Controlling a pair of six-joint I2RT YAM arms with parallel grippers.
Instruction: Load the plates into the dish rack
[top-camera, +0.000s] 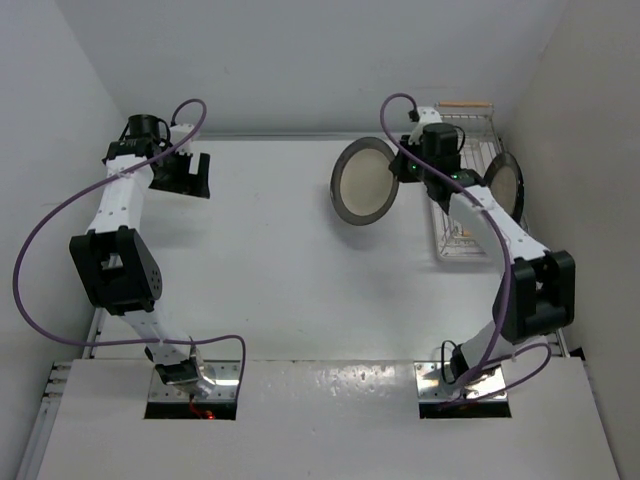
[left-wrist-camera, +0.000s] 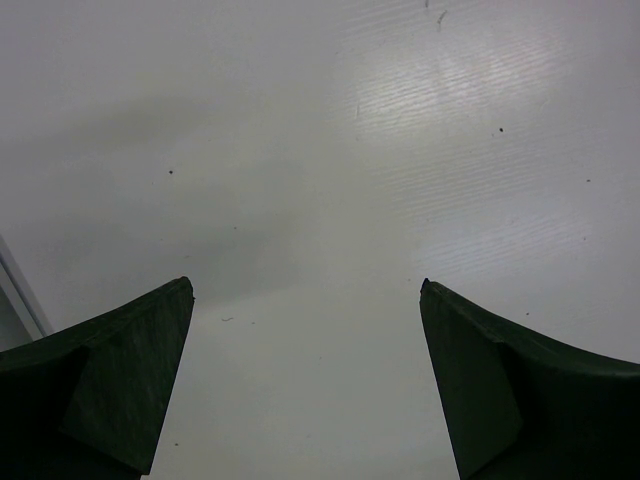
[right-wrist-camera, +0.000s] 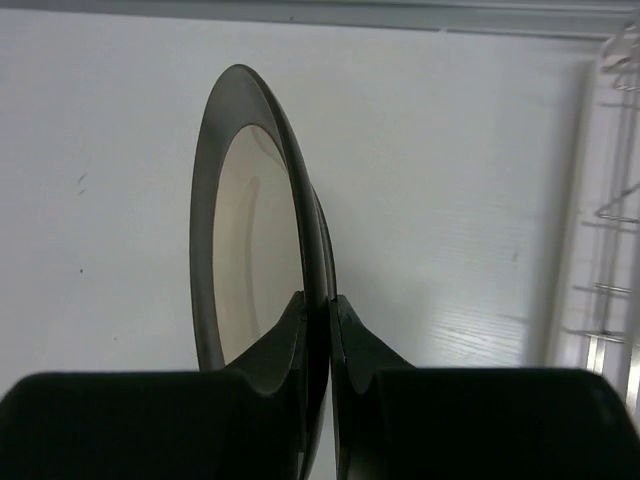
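Note:
My right gripper (top-camera: 408, 172) is shut on the rim of a cream plate with a plain dark glossy rim (top-camera: 364, 181) and holds it upright above the table, left of the dish rack (top-camera: 470, 238). In the right wrist view the plate (right-wrist-camera: 245, 235) stands edge-on between my fingers (right-wrist-camera: 352, 330), with the gripper (right-wrist-camera: 327, 305) pinching its rim. A second dark-rimmed plate (top-camera: 505, 183) stands upright in the wire rack, partly hidden by my right arm. My left gripper (top-camera: 188, 175) is open and empty at the far left; its view shows only bare table (left-wrist-camera: 320, 200). The blue floral plate is not in view.
The rack has a light wooden handle bar (top-camera: 465, 104) at its far end and sits close to the right wall. The back wall runs just behind both grippers. The rack's wires (right-wrist-camera: 610, 290) show at the right edge of the right wrist view.

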